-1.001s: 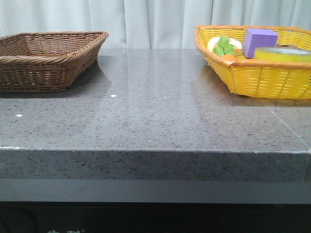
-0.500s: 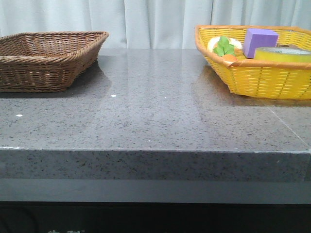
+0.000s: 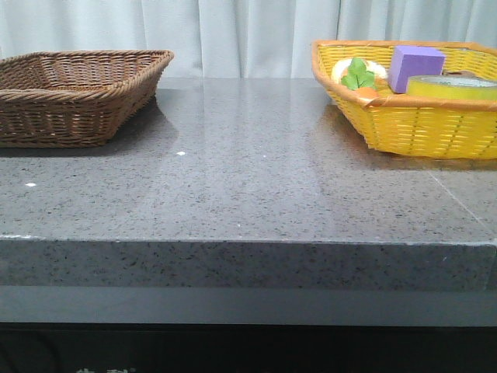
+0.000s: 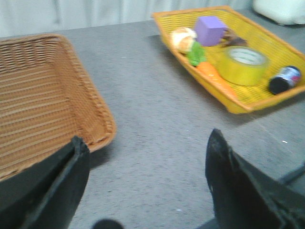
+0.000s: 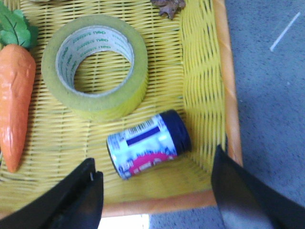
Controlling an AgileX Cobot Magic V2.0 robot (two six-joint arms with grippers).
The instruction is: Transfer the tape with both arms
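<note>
We see a staged test bench, not a home: a bare grey stone table (image 3: 248, 194), pale curtains (image 3: 241, 35) at twelve o'clock, two baskets of props.

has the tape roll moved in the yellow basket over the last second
No. In the front view the tape sits in the same spot behind the yellow basket's front rim, just right of the purple cube, as before.

Green print runs round the white inner core of the tape (image 5: 94, 64), too small to read. Just beside it, a small can (image 5: 148, 143) carries a barcode; its label is illegible.
</note>
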